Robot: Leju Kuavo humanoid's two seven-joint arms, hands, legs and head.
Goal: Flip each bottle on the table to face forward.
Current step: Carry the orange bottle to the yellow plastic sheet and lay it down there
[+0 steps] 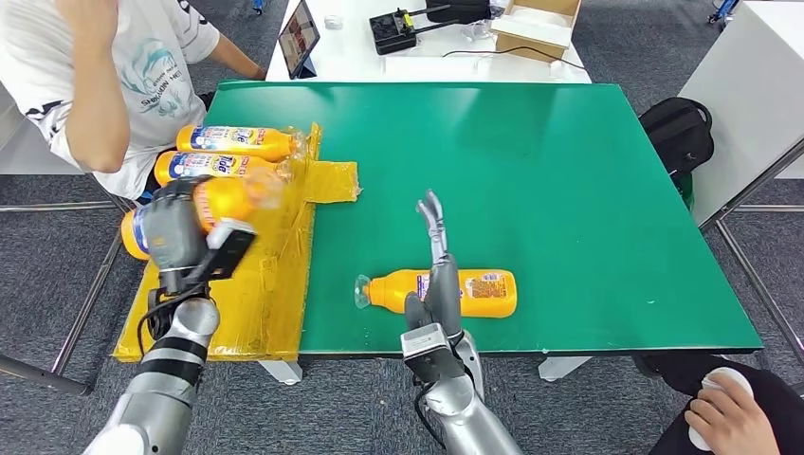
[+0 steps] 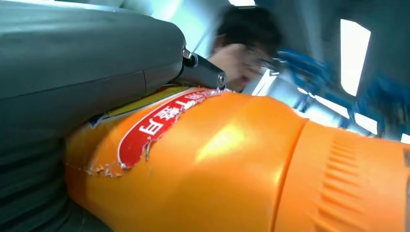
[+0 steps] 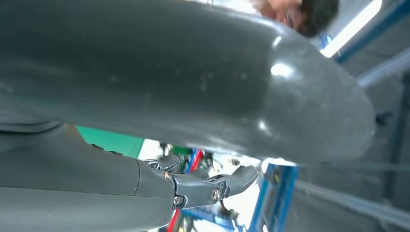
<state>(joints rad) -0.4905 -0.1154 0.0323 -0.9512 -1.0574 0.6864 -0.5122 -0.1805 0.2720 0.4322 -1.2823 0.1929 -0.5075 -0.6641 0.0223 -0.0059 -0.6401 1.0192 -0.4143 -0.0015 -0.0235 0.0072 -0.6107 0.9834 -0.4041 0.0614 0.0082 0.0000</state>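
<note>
My left hand (image 1: 175, 232) grips an orange bottle (image 1: 220, 203) and holds it above the yellow mat (image 1: 275, 284) at the table's left edge. Up close, that bottle (image 2: 232, 164) shows a torn red label under the thumb (image 2: 87, 63). Two more orange bottles (image 1: 237, 142) (image 1: 213, 166) lie on the mat behind it, blue labels up. A further orange bottle (image 1: 474, 292) lies on its side on the green table (image 1: 531, 161) near the front edge, cap to the left. My right hand (image 1: 438, 275) is above it, fingers straight and apart, holding nothing.
A person in a white T-shirt (image 1: 114, 76) sits at the table's far left. Another person's hand (image 1: 725, 412) is at the lower right. A white table (image 1: 427, 43) behind carries a tablet, a black device and a cardboard box. A black bag (image 1: 678, 128) lies on the floor.
</note>
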